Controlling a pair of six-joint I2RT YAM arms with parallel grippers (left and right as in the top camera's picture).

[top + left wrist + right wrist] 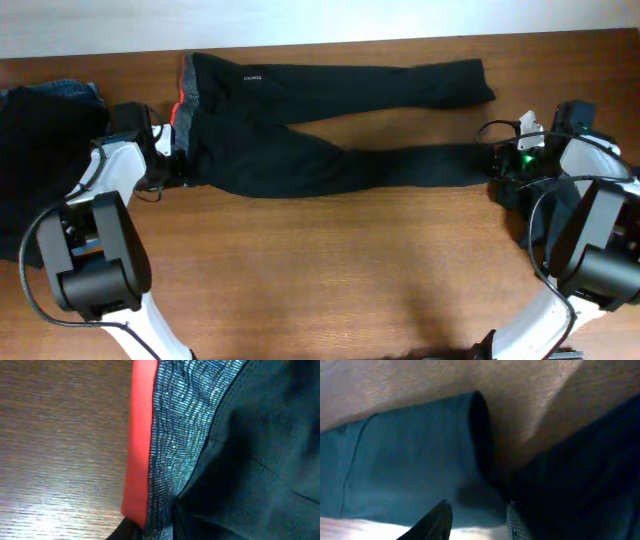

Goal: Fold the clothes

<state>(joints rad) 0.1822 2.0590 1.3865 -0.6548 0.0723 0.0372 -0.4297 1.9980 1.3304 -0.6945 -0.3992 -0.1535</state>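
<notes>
On the wooden table (350, 260), the black trousers (290, 150) are lying flat and lengthwise. The waistband (187, 100) is pointing to the robot's left and both legs are running off to the right. The legs are spreading slightly apart. The far leg is ending near the table's back edge, and the near leg is ending just beside the right arm. A small white print (252, 76) is showing near the top of the far leg.

The left gripper (172, 160) is sitting at the near corner of the waistband, against the cloth. Its wrist camera is looking closely at the heathered grey band, with the red edging (140, 435) running along the outer side. Bare wood is showing on one side and black cloth on the other. The fingers are not showing clearly in either view, so it cannot be told whether the jaws are gaping or pinching.

The right gripper (497, 167) is sitting at the hem (470, 435) of the near leg. In its wrist view the two fingertips (440, 517) are standing a moderate gap apart, straddling the hem end, with dark cloth lying between them. It cannot be told whether they are actually gripping it.

At the table's far left edge, a pile of dark garments (35, 150) is resting, with blue denim (65, 90) peeking out at its back. The left arm is standing between this pile and the trousers.
</notes>
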